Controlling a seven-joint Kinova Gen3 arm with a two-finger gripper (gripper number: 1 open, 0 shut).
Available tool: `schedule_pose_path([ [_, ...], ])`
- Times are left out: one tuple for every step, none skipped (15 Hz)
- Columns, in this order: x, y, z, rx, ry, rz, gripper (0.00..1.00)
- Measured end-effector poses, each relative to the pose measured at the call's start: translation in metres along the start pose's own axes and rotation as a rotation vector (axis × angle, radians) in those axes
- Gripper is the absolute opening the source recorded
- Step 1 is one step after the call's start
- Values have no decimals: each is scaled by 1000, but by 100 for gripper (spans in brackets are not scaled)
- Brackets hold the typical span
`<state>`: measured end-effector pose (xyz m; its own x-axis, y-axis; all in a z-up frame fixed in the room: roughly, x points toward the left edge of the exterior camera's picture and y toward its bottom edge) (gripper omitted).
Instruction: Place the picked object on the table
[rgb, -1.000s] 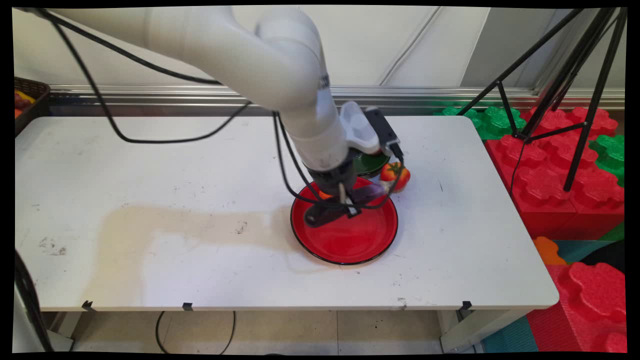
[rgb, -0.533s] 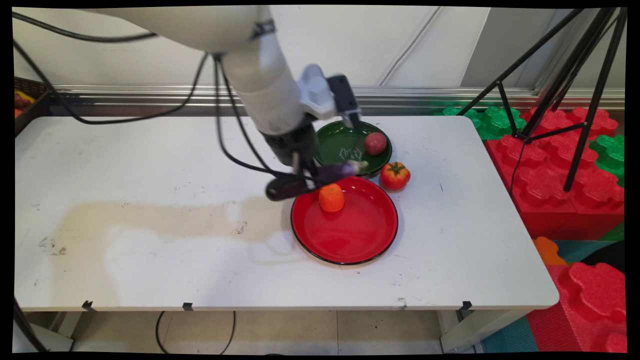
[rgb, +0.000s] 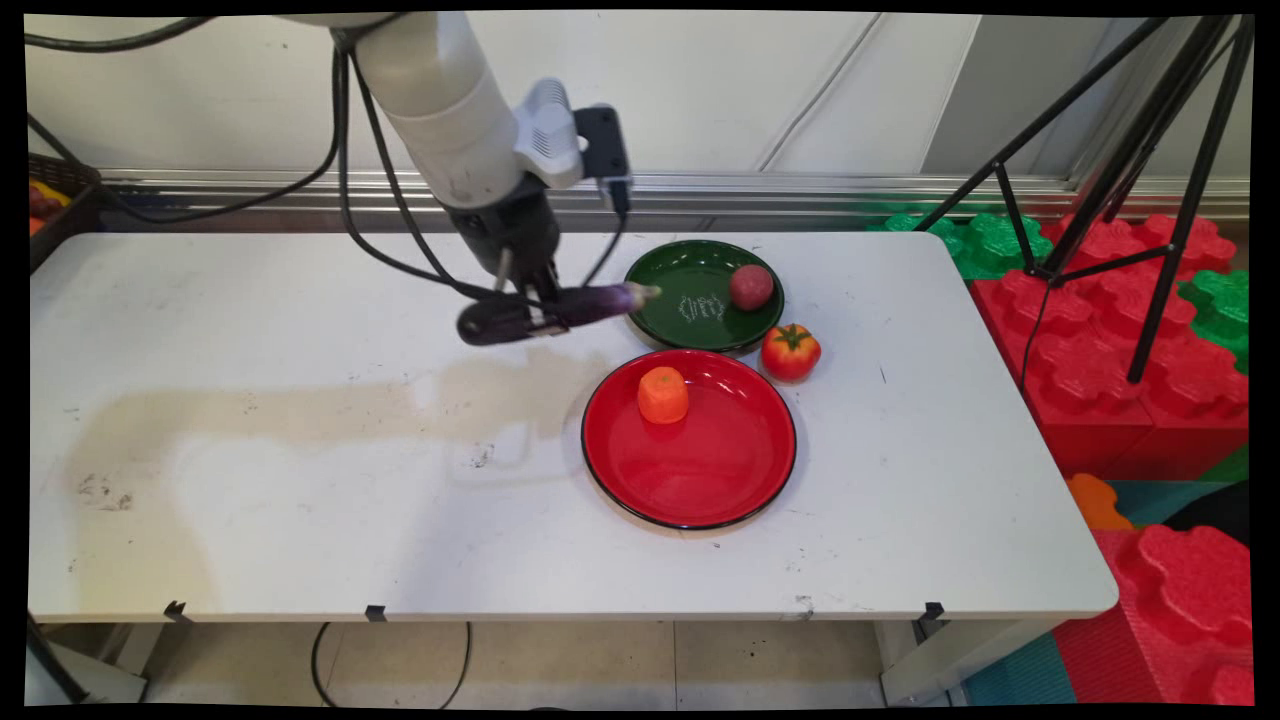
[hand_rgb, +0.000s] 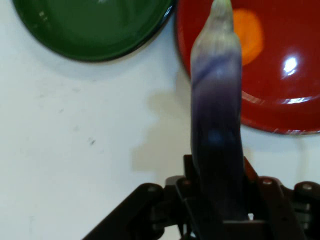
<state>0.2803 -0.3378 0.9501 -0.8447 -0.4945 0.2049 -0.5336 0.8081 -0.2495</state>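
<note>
My gripper (rgb: 528, 308) is shut on a long purple eggplant (rgb: 560, 310) and holds it level above the table, left of the green plate (rgb: 680, 275). The eggplant's pale tip points toward that plate. In the hand view the eggplant (hand_rgb: 216, 115) rises from between the fingers, its tip over the red plate (hand_rgb: 285, 95). A small red fruit (rgb: 750, 287) lies in the green plate. An orange carrot piece (rgb: 663, 394) stands in the red plate (rgb: 700, 470). A tomato (rgb: 790, 351) sits on the table between the two plates.
A dark basket (rgb: 55, 195) with fruit stands at the table's far left corner. Red and green foam blocks (rgb: 1130, 340) and a black tripod (rgb: 1150, 150) stand to the right of the table. Black cables (rgb: 380, 190) hang from the arm.
The gripper has lifted the eggplant from over the red plate and carried it up and to the left. The carrot piece and the red fruit, hidden by the arm before, now show.
</note>
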Motion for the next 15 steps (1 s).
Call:
schedule_pose_path([
  [-4,-8,2,2,-10,13,0],
  [-8,-18,6,2,-21,28,0],
  [-11,-27,11,0,-33,45,0],
  [-14,-35,15,-3,-42,60,0],
  [-16,-40,19,-5,-49,69,0],
  [-18,-47,24,-10,-59,85,0],
  [-20,-52,28,-14,-65,95,0],
  [-23,-60,34,-21,-75,112,0],
  [-24,-64,38,-26,-81,123,0],
  [-27,-71,45,-35,-90,140,0],
  [-28,-76,49,-41,-96,151,0],
  [-31,-82,56,-49,-104,167,0],
  [-32,-86,61,-54,-109,177,0],
  [-34,-93,68,-61,-115,194,0],
  [-36,-97,73,-65,-119,205,0],
])
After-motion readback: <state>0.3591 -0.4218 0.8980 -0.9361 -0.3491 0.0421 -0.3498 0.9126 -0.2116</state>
